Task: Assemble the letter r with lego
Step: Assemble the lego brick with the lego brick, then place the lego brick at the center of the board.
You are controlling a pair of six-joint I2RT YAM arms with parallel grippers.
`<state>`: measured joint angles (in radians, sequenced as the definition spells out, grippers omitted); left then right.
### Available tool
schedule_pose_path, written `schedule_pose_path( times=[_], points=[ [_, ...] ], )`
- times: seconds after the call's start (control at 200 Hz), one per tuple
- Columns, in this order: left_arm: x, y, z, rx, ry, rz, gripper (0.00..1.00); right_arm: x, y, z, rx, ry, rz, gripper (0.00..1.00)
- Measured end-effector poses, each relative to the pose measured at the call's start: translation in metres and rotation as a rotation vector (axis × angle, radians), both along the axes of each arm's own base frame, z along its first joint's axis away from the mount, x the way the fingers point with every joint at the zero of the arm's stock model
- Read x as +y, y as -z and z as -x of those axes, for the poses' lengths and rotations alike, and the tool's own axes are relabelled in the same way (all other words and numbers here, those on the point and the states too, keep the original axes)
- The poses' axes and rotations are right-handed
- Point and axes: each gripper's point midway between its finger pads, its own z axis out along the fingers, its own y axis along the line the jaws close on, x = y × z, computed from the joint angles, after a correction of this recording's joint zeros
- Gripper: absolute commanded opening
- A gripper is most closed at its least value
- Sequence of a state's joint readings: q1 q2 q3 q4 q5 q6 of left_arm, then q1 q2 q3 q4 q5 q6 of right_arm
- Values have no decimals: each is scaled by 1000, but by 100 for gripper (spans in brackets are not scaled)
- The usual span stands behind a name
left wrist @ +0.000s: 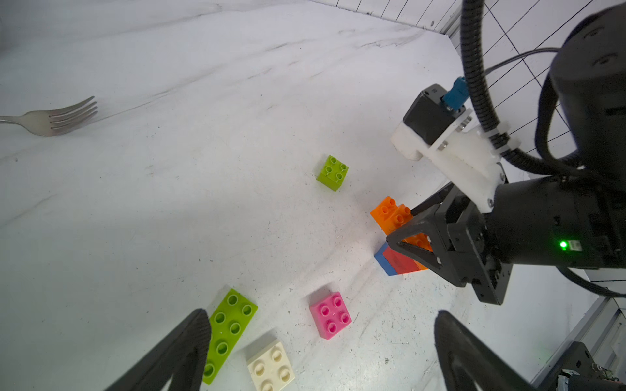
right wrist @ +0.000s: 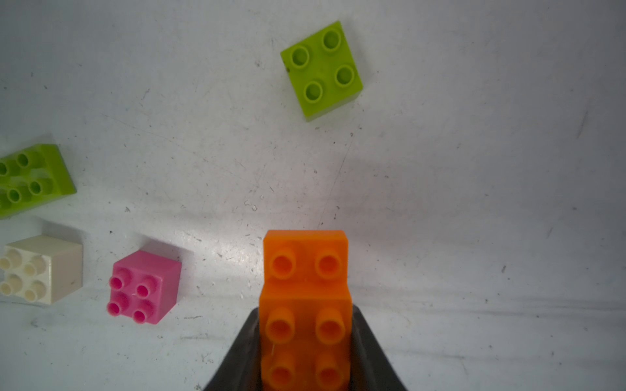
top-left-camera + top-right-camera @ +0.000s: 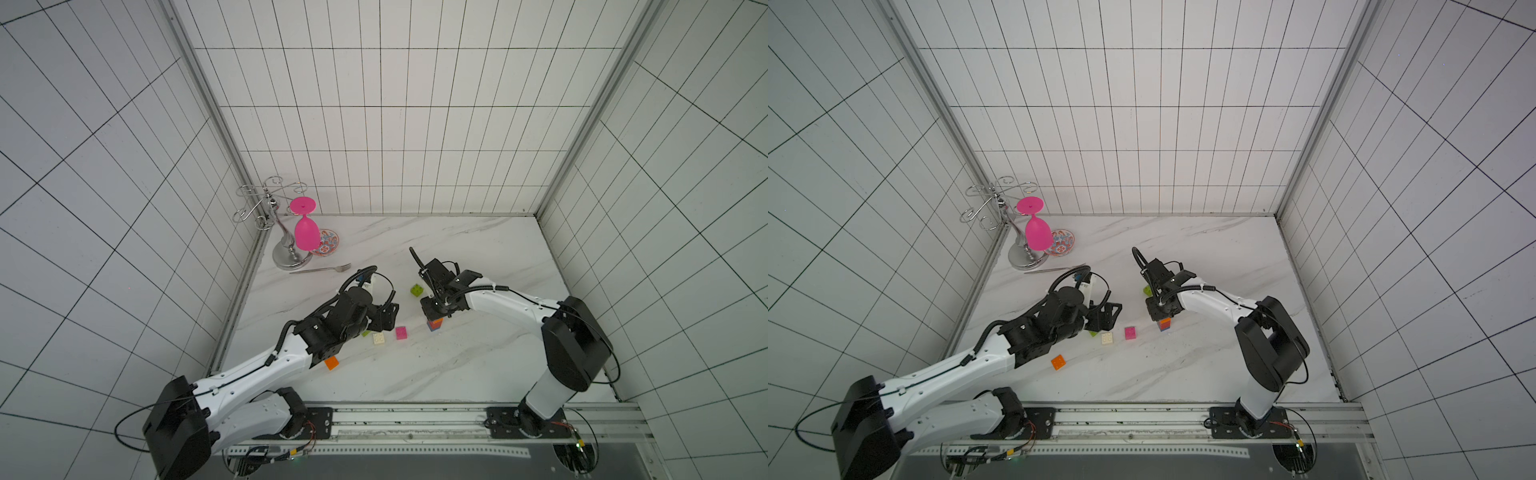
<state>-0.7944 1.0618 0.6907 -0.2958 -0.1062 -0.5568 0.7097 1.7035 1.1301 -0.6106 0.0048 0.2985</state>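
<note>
Currently: R pincer (image 3: 435, 319) clamped tight on the joined stack (image 1: 394, 216), one finger each side of its orange top, pointing down at the table (image 3: 457, 374). Stack = stepped orange on top, red + blue beneath. Blue base at or just off the marble, can't tell which. It sits near table centre, towards my R side.

L pincer (image 1: 321, 350) spread wide, nothing in it, hovering over the loose bricks.

Loose pcs:
- pink 2x2 (image 1: 330, 315): nearest the stack, but apart from it.
- cream 2x2 (image 1: 271, 367): just beside the pink.
- long lime brick (image 1: 227, 333): close by the cream, partly hidden under L pincer in both top views.
- lime 2x2 (image 3: 417, 290): alone, beyond the stack, by my R wrist.
- orange 2x2 (image 3: 1058, 362): apart from the rest, close to my L forearm.

All studs up. Fork (image 1: 50, 118) well off to the far L, touching no brick.
</note>
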Motion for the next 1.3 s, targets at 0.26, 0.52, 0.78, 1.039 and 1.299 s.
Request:
schedule_pose_path(
  times=[0.26,0.52,0.78,1.039,1.299],
  points=[
    [9,0,-3,10,-25,-1,99,4,-11,-3,-1,17,-44,0],
    [23,-28,-54,21,-118,-22,99,-7,-31,-26,148,122,-334,0],
    [-25,-14,-85,113,-12,-133,98,-36,-36,-75,244,249,-589,0],
    [-51,13,-66,187,99,-188,98,-41,-14,-87,321,287,-647,12],
    [-61,24,-56,227,143,-169,98,-47,-8,-94,310,305,-660,41]
  ],
)
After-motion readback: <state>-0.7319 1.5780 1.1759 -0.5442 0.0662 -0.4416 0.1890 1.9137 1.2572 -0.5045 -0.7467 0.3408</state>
